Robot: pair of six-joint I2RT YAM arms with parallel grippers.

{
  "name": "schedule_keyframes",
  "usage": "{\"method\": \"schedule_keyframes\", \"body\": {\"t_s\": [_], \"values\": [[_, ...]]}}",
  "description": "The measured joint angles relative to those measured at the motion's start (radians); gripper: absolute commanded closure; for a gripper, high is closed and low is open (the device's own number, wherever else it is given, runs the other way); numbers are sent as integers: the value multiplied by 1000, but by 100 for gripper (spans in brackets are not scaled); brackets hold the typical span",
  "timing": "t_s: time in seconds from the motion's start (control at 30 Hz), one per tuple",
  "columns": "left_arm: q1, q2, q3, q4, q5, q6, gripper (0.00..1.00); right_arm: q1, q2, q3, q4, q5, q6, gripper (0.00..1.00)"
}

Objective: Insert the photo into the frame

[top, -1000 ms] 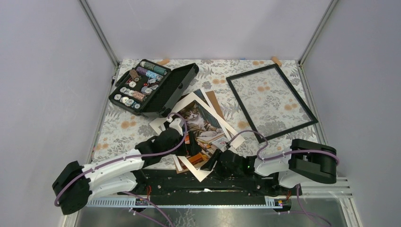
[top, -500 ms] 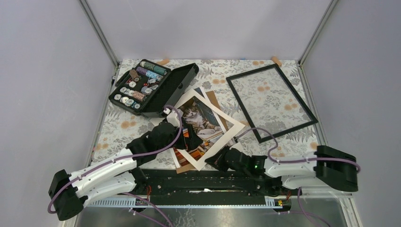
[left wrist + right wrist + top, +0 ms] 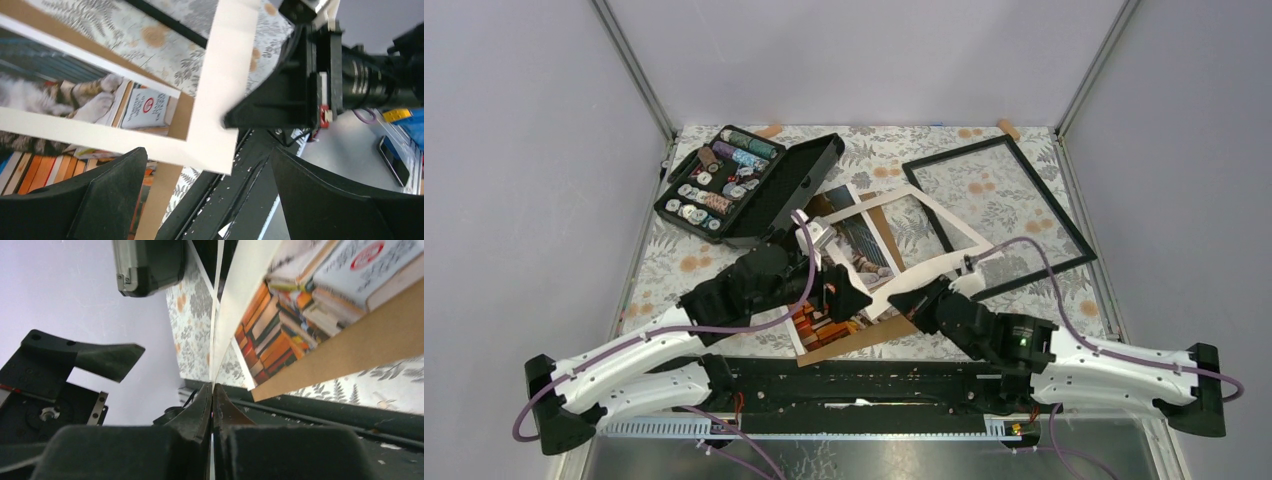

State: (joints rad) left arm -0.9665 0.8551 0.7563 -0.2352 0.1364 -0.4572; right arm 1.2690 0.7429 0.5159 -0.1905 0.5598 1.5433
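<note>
The photo [image 3: 861, 243] of the cat and books lies on a brown backing board [image 3: 864, 335] at the table's near middle. My right gripper [image 3: 911, 300] is shut on the near corner of the cream mat [image 3: 939, 268]. The mat is raised and slants over the photo toward the frame [image 3: 1050, 197], a thin black rectangle lying at the far right. The right wrist view shows the jaws [image 3: 213, 388] pinching the mat's edge [image 3: 245, 285]. My left gripper [image 3: 844, 295] hangs open over the photo's near part [image 3: 75, 95], beside the mat corner [image 3: 215, 125], holding nothing.
An open black case of thread spools [image 3: 744, 185] stands at the far left, close to the photo's far corner. The black rail of the arm bases [image 3: 854, 380] runs along the near edge. Grey walls close in three sides.
My right gripper shut on the mat's near corner and carried it up and to the right, still partly over the photo. The left arm reached farther forward over the photo, staying open.
</note>
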Motion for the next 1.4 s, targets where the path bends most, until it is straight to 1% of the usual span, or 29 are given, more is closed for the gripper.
{"method": "schedule_keyframes", "body": {"t_s": [0.1,0.2,0.3,0.4,0.43,0.5,0.6,0.8,0.87,1.0,1.13,1.2,1.27,1.4], "values": [[-24,23,85,-39,-60,15,1,-11,18,145,-152,44,-121,100],[-23,63,183,-79,-157,5,1,-26,126,407,-355,105,-254,100],[-23,76,232,-89,-210,0,1,-60,293,740,-571,164,-368,100],[-23,74,250,-93,-246,1,1,-97,430,996,-715,212,-454,100],[-23,74,257,-99,-260,0,1,-109,457,1044,-742,221,-485,100],[-23,74,272,-115,-289,-6,1,-139,483,1094,-781,229,-556,100],[-23,74,306,-134,-326,-27,1,-219,486,1108,-789,199,-660,100],[-23,80,347,-138,-336,-57,1,-423,529,1155,-774,67,-811,100],[-23,90,349,-142,-336,-59,1,-459,565,1183,-768,31,-845,100],[-23,118,360,-167,-336,-59,1,-487,661,1228,-761,-24,-931,100],[-23,124,360,-181,-336,-60,1,-492,752,1284,-777,-23,-1053,100],[-22,124,360,-181,-336,-60,1,-500,799,1345,-797,-7,-1127,100],[-20,124,356,-180,-336,-60,1,-516,850,1442,-830,31,-1226,100],[-16,124,345,-182,-336,-55,1,-531,883,1548,-862,113,-1428,100]]}}
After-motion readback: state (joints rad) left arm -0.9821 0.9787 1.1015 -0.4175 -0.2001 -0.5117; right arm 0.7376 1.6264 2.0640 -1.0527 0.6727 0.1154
